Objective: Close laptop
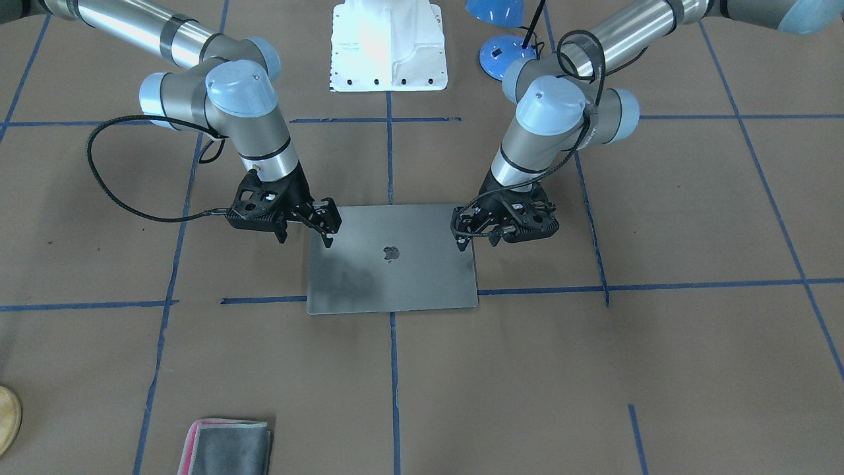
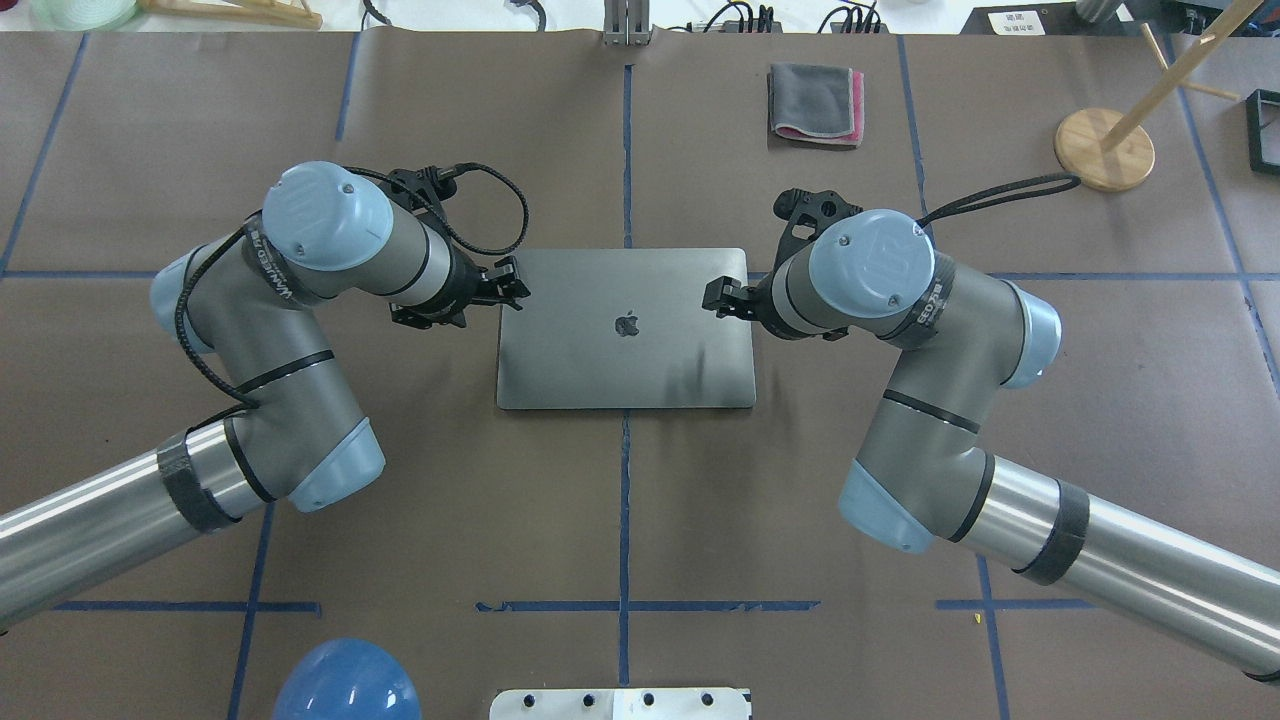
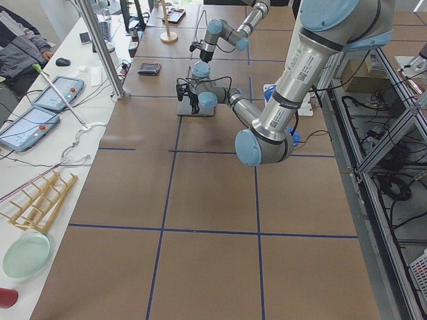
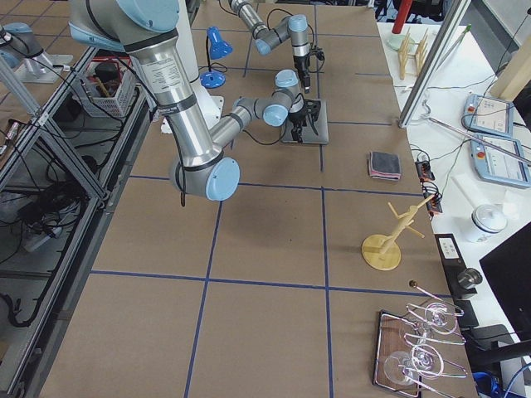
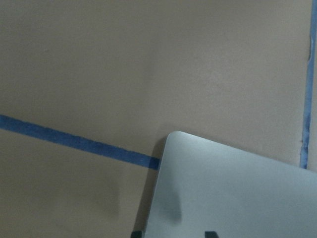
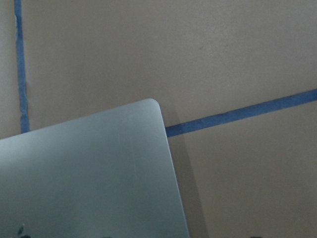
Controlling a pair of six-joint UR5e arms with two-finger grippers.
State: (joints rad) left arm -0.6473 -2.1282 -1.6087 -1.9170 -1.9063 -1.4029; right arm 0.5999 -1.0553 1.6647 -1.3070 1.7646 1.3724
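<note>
The laptop (image 2: 625, 360) lay flat near the middle of the brown tabletop (image 2: 700, 520), its lid already down on its base and the dark logo facing up. The blue tape lines of the grid ran out from under its edges. The left pincer (image 2: 512, 285) hung at the laptop's left side, by the corner farther from the robot. In the front-facing view its two fingers stood apart with nothing between them. The left wrist view showed that rounded corner of the lid from above, with two dark fingertips (image 5: 210, 233) just visible at the bottom edge, set well apart. The right pincer (image 2: 722, 297) hung at the opposite side of the laptop, by the other far corner. It too was spread and gripped nothing; one fingertip (image 1: 328, 239) sat over the lid's edge and the other lay off to the side over the bare tabletop. Neither pincer touched the lid, and soft shadows on the metal lay apart from the fingers. A folded grey cloth (image 2: 815, 103) with a pink edge rested well apart from the laptop, toward the far side of the tabletop.
</note>
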